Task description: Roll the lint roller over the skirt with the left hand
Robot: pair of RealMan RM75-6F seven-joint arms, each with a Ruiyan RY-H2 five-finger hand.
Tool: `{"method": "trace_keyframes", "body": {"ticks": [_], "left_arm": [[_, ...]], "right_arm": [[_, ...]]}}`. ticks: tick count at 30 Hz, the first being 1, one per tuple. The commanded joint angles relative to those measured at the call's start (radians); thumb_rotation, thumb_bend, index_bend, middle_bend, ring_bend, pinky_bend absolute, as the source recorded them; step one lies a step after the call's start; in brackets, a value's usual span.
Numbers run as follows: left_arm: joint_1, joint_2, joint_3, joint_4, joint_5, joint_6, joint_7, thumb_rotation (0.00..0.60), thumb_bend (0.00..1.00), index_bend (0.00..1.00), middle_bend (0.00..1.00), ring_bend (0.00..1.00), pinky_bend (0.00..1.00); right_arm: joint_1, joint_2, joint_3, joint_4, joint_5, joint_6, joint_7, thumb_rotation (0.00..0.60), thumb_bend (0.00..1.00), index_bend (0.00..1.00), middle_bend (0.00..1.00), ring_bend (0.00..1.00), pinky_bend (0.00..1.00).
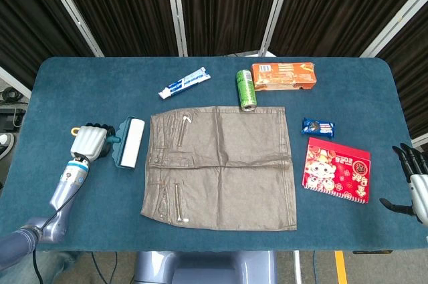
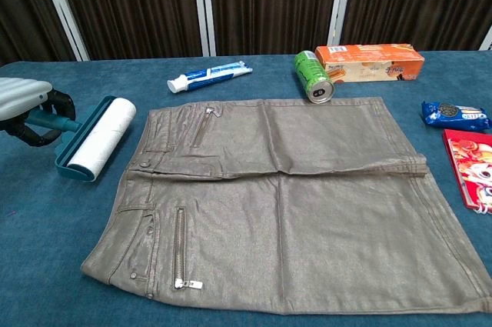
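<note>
One lint roller (image 1: 131, 142) is held slightly off the blue table (image 1: 67, 83), just beside the waistband edge of the skirt (image 1: 224, 167) and parallel to it, its white drum facing up in a teal cradle and its teal handle reaching out toward the left hand (image 1: 89, 141). That hand is wrapped around the handle, with dark fingers (image 2: 37, 136) curling under it in the chest view, though how firm the hold is cannot be judged from here. The roller looks lifted slightly off the cloth, so the step in hand seems to be the pick-up: the tool is gripped but none of it is over the skirt. The next move calls for lifting it clear, carrying it rightward above the waistband, turning the drum face down onto the grey fabric, and pushing along the cloth with light pressure so the skirt does not bunch. Farther out, a toothpaste tube (image 1: 184, 83), a green can (image 1: 246, 89) and an orange box (image 1: 283, 75) sit beyond the skirt's far edge, and a cookie pack (image 1: 318, 127) and red booklet (image 1: 337, 170) lie to its right. The right hand (image 1: 413, 180) hovers over the table's right edge, fingers spread, holding nothing.
</note>
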Motion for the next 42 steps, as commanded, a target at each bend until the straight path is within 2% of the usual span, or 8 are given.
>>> {"method": "trace_keyframes", "body": {"ticks": [1,6,13,23,35,42], "left_arm": [[-0.057,0.077,-0.026,-0.116,-0.039,-0.044,0.137,0.600,0.84,0.60,0.42,0.36,0.43],[-0.123,0.105,-0.070,-0.209,-0.122,-0.072,0.268,0.600,0.84,0.61,0.42,0.36,0.43],[-0.193,0.094,-0.100,-0.247,-0.211,-0.094,0.352,0.600,0.85,0.62,0.42,0.37,0.44],[-0.290,0.017,-0.074,-0.205,-0.343,-0.139,0.477,0.600,0.88,0.63,0.43,0.38,0.45],[-0.385,-0.025,-0.043,-0.263,-0.454,-0.087,0.630,0.600,0.91,0.65,0.45,0.39,0.46],[-0.471,-0.084,-0.044,-0.307,-0.508,-0.029,0.740,0.600,0.92,0.65,0.45,0.39,0.46]], "right_arm": [[0.002,-0.001,0.001,0.002,0.004,-0.003,-0.004,0.600,0.00,0.00,0.00,0.00,0.00],[0.006,0.000,0.005,-0.005,0.011,-0.010,-0.005,0.600,0.00,0.00,0.00,0.00,0.00],[0.009,0.002,0.009,-0.008,0.030,-0.018,-0.013,0.600,0.00,0.00,0.00,0.00,0.00],[0.019,0.005,0.018,0.009,0.075,-0.056,0.010,0.600,0.00,0.00,0.00,0.00,0.00],[0.016,0.021,0.024,0.019,0.081,-0.063,0.063,0.600,0.00,0.00,0.00,0.00,0.00],[0.010,0.032,0.027,0.025,0.076,-0.058,0.100,0.600,0.00,0.00,0.00,0.00,0.00]]}}
